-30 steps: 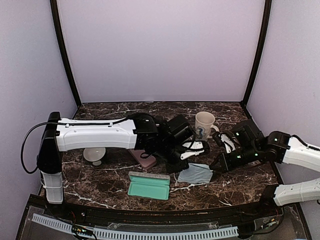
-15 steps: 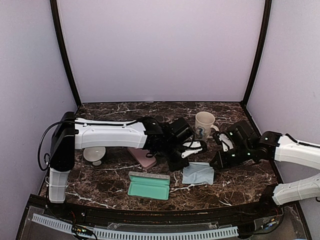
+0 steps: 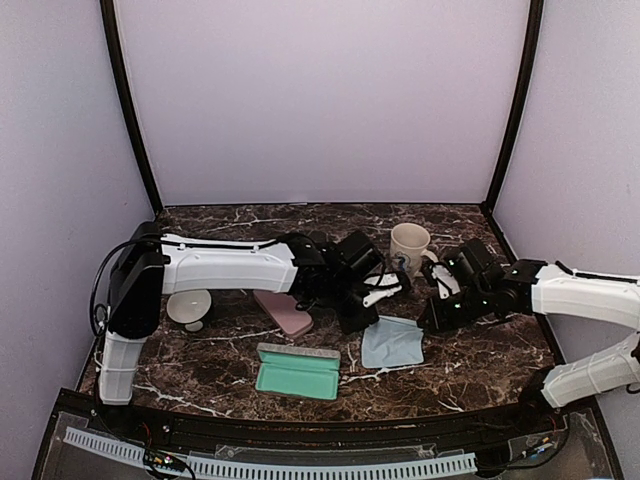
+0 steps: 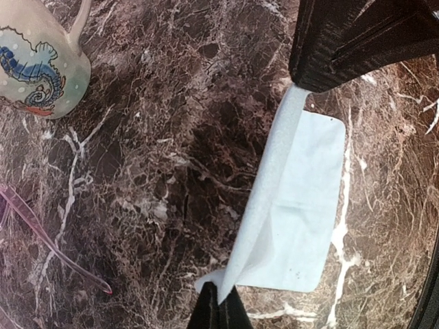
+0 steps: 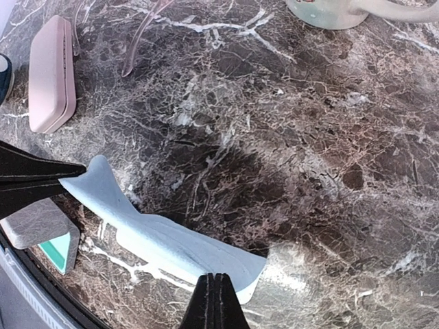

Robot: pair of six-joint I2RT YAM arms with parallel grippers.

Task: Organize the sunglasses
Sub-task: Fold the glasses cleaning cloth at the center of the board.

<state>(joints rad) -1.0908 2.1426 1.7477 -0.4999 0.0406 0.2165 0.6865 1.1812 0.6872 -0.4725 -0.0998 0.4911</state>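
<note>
From the top camera, the left gripper (image 3: 364,321) and the right gripper (image 3: 426,323) are both closed on the light blue cloth (image 3: 392,345). Each one pinches one end of its far edge. This edge is raised off the marble table (image 3: 480,375), while the near part of the cloth lies flat. A seahorse mug (image 3: 408,248) stands behind the cloth. A pink case (image 3: 285,313) lies left of the left gripper, partly under the arm, and an open green case (image 3: 297,372) is near the front edge.

In the left wrist view, its own fingertips are pressed together on one corner of the cloth, and the right gripper holds the opposite corner at the top. Of the red-pink sunglasses (image 4: 41,236) only one thin translucent temple shows. It lies on the table at the lower left, apart from the cloth and below the mug.

In the right wrist view, the fingertips are shut on the cloth edge, and the cloth stretches across to the left gripper. A translucent pink temple (image 5: 140,38) lies at the top, between the pink case and the mug. The lenses are outside the frame.
</note>
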